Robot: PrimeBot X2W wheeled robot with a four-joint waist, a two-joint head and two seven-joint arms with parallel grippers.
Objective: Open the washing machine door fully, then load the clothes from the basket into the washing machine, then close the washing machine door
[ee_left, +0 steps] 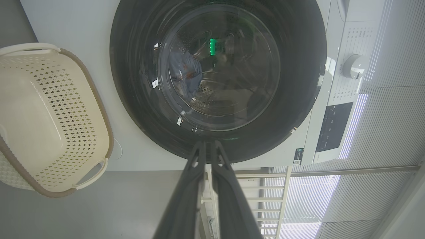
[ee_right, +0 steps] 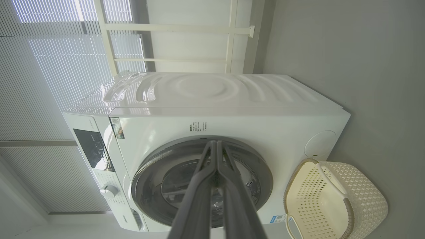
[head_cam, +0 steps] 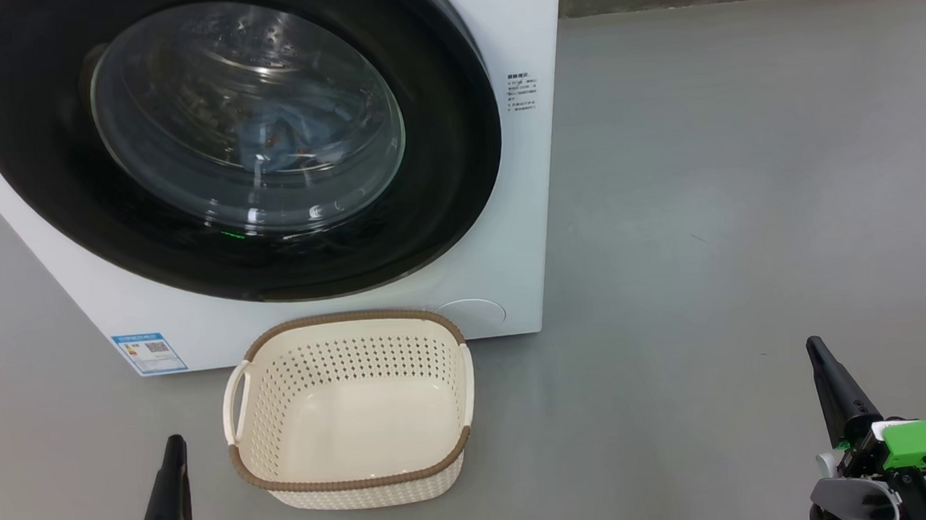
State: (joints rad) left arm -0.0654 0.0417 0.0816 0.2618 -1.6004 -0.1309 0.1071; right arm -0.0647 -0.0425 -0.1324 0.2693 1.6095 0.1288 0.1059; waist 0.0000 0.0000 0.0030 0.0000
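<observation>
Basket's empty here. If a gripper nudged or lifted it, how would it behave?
Probably light: the basket is empty, perforated plastic. Likely to slide on the smooth grey floor rather than tip, being wide and low. Its walls look fairly stiff, holding shape unloaded.

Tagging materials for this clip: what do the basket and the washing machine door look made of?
The basket: seemingly moulded cream plastic with a faint sheen, walls punched with regular holes; its brown rim looks woven, probably plastic too. The washing machine door: glossy black ring, plastic or glass, unclear which; clear bulging centre, likely glass, showing sharp reflections.
</observation>
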